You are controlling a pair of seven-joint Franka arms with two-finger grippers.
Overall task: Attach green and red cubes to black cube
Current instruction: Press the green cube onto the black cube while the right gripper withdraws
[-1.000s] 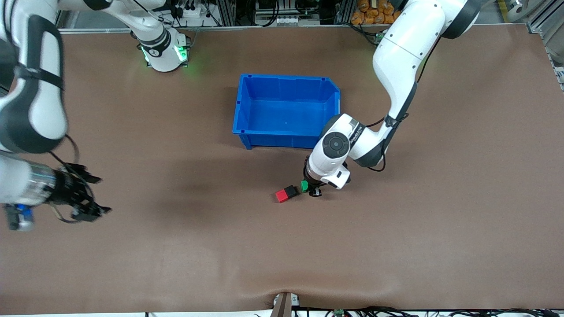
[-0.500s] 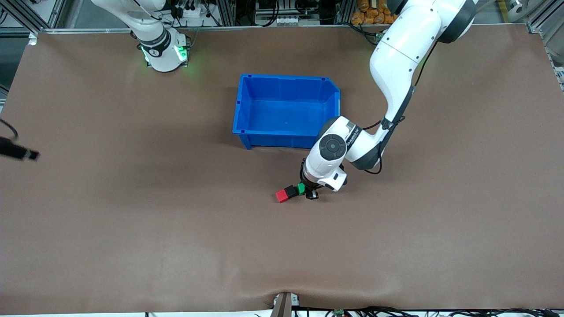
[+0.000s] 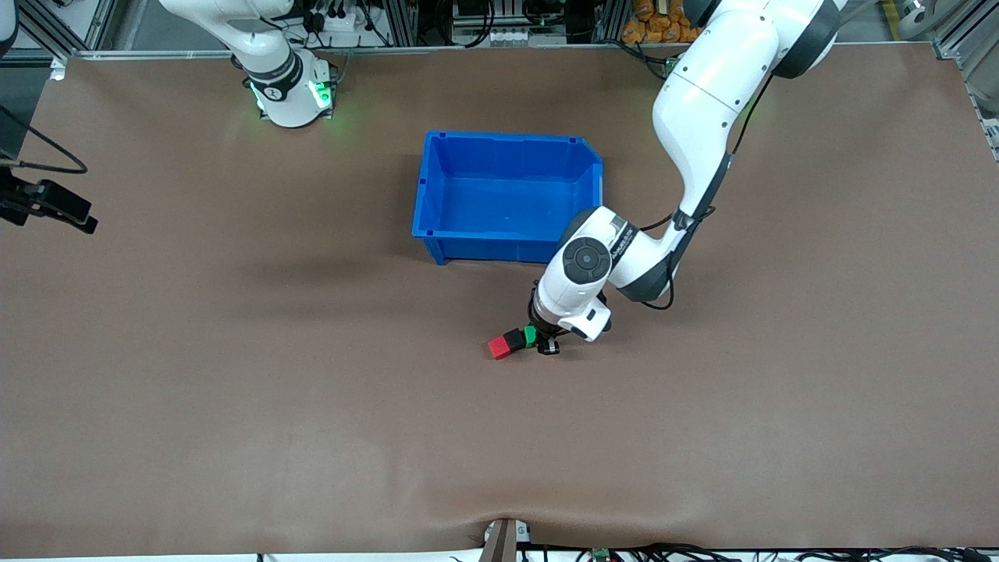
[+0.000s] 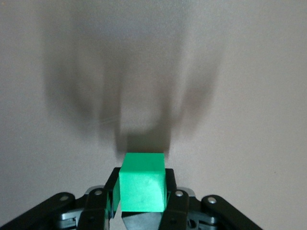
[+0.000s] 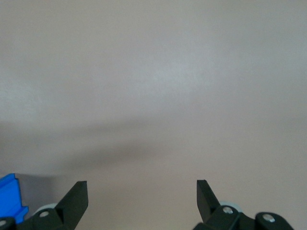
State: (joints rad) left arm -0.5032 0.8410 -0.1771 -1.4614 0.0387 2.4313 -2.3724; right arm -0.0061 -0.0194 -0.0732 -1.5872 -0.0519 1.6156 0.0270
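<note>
The left gripper (image 3: 540, 341) was low at the table (image 3: 234, 390), nearer to the front camera than the blue bin (image 3: 506, 197), and it was clenched on the green cube (image 3: 531, 335). In the left wrist view the green cube (image 4: 142, 186) sat between the two black fingers (image 4: 178, 201), pressed on both sides. The green cube was touching the black cube (image 3: 514, 339), on its side toward the left arm's end of the table. The red cube (image 3: 499, 347) touched the black cube on the side toward the right arm's end, so the three cubes made one short row, with the black one in the middle. This row lay near the blue bin, nearer to the front camera than it.

The right gripper (image 5: 142, 201) was released, its fingers (image 5: 74, 201) spread wide over bare table, and a corner of the blue bin (image 5: 10, 196) showed in its wrist view. The right arm was moving at its end of the table, well apart from the bin.
</note>
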